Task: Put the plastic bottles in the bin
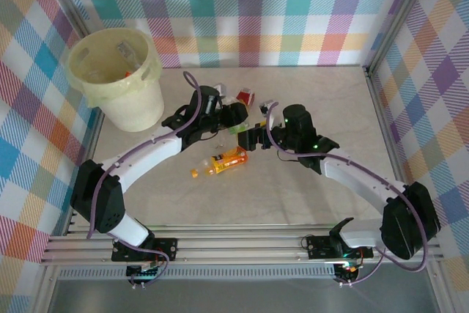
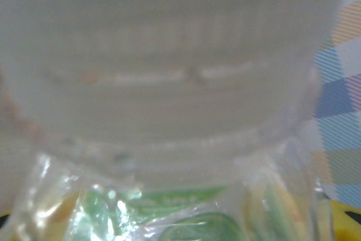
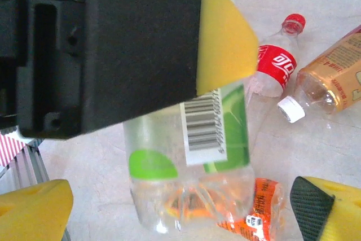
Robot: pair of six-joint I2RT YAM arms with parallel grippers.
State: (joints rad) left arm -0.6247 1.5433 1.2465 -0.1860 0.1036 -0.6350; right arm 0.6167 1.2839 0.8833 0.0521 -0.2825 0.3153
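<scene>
Currently, the step in hand is a transfer of one bottle between the arms near the centre of the table [image 1: 330,100]. The left gripper [image 1: 233,121] is pinching the green-labelled bottle [image 3: 192,156]. In the right wrist view one of its yellow pads [image 3: 223,38] lies flat against the label, and the bottle hangs clear of the table surface. In the left wrist view the clear ribbed body sits directly in front of the lens. The right gripper [image 3: 180,213] is spread wide, its fingers [image 3: 34,213] standing apart from the bottle on either side, so it appears to carry no load. The bin [image 1: 132,111] stands at the far left corner, well apart from both grippers, with several items inside. The red-labelled bottle [image 3: 274,63], the orange bottle [image 3: 333,77] and the crushed orange-labelled bottle [image 3: 259,207] lie on the table, not yet binned. The next move calls for the left arm to lift and swing left until the bottle is above the bin's rim, then release. Confirm a firm pinch first, since thin plastic may deform and slip. The right arm should back away to avoid a snag.
</scene>
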